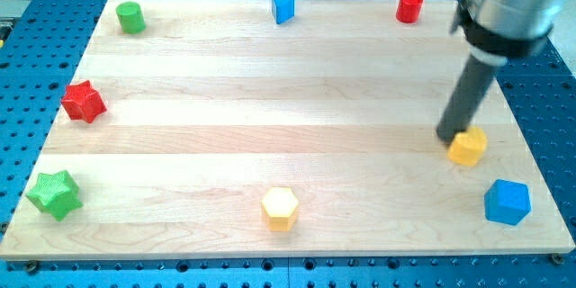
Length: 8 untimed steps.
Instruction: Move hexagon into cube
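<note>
**Tip at the orange block, hexagon alone at the bottom**

Wooden board (270, 99) lies on a blue perforated table (27, 72). You see my tip (447, 137) touching the upper left side of the orange block (468, 147) at the view's right; it is a bare rod, so nothing opens or closes. Your yellow hexagon (280, 208) sits at the bottom middle, well apart from the blue cube (508, 202) at bottom right. Along the other edges stand a green cylinder (130, 17), blue wedge (283, 6), red cylinder (409, 6), red star (84, 101) and green star (54, 193).
</note>
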Each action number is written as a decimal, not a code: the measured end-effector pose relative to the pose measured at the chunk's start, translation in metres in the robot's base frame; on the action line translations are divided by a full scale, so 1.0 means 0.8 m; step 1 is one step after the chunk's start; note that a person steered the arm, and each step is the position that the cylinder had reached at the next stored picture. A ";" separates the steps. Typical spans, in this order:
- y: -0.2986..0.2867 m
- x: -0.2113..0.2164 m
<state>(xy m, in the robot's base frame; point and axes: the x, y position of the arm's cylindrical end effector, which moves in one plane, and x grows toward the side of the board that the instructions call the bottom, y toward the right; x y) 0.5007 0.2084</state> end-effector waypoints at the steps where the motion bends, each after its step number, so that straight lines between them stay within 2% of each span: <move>1: 0.021 0.046; 3: -0.025 -0.040; 4: -0.161 -0.012; 5: -0.166 0.139; 6: -0.163 0.147; 7: -0.155 0.137; 8: -0.106 0.035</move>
<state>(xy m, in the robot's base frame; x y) 0.5290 0.1235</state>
